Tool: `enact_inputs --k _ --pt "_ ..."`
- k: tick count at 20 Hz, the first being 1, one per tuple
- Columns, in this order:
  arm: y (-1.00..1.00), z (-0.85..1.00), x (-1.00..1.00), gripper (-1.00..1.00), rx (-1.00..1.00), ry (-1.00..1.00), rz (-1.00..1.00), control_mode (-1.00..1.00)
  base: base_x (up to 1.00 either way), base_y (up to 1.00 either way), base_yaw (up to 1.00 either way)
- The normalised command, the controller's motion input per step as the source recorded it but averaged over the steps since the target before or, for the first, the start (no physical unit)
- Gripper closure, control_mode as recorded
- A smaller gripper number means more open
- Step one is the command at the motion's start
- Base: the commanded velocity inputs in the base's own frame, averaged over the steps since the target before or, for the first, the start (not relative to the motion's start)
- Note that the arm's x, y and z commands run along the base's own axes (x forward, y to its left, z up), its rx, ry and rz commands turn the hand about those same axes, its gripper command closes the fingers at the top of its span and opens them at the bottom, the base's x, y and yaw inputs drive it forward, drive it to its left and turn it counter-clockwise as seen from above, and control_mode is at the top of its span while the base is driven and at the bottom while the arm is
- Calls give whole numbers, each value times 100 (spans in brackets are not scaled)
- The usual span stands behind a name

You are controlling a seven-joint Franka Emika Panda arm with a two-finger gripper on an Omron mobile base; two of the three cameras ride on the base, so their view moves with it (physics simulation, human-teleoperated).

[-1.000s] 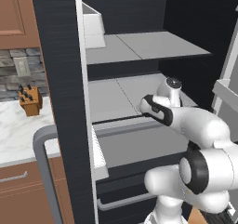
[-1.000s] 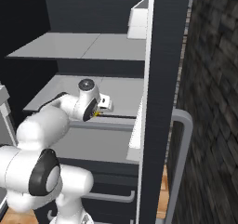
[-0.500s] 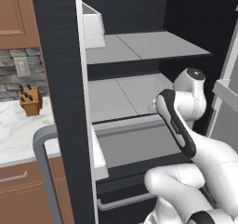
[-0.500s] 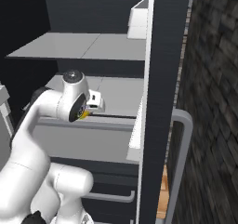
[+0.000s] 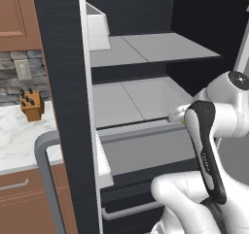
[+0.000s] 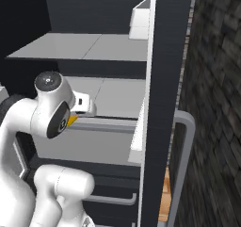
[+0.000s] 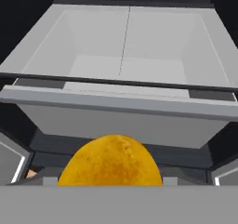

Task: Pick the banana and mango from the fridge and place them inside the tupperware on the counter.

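I am seeing the mango (image 7: 110, 160) sitting right at the bottom of the hand view, close against the camera, where the end effector's tips would be. That placement, and a sliver of orange-yellow (image 6: 71, 121) showing under the wrist in the right base view, tells me the end effector is gripping the mango with its jaws partly spread around it; the fingers themselves are hidden. The arm is hanging in front of the open fridge (image 5: 63, 82), with the hand near the front lip of the grey drawer (image 7: 121, 104). The drawer is standing pushed in beneath the lower shelf (image 5: 126, 102). Farther left, the bench (image 5: 19, 136) is carrying a knife block (image 5: 30, 105) against the stone backsplash.
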Motion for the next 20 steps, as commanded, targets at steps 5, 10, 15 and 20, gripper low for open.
enact_inputs --k 5,10,15,20 --pt "0 24 -69 100 0 1 0 -100 0 0 0" --pt "0 0 0 100 0 0 0 100 -79 0 0" --pt "0 0 0 100 0 0 0 100 -100 1 0" --pt "0 0 0 100 0 0 0 100 -76 72 0"
